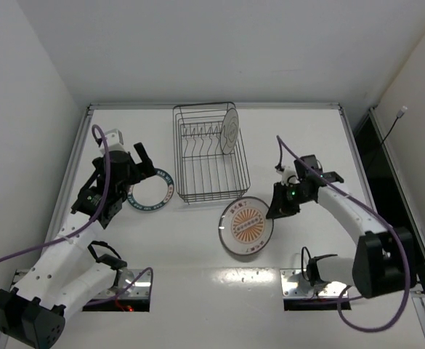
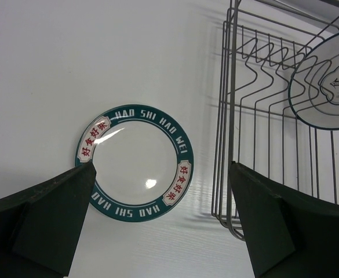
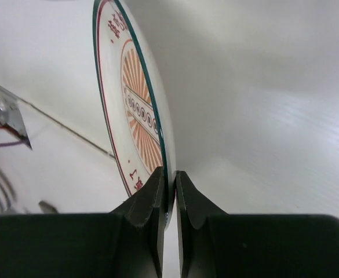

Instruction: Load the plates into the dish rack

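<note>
White tabletop (image 1: 306,131) carries the dish rack (image 1: 212,200) near its far edge, one plate (image 1: 229,129) upright inside. Left jaws hang spread over the teal-rimmed plate (image 2: 133,168); right jaws pinch the sunburst plate (image 1: 246,227) by its rim.

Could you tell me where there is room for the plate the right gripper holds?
The dish rack has free slots from its left wall to the standing plate at its right end. The table right of the rack is bare. Crowded: left of the rack, where the teal-rimmed plate lies by the left gripper.

Racked plate (image 2: 324,111) partly beyond the right edge, lettering perhaps too blurred.
</note>
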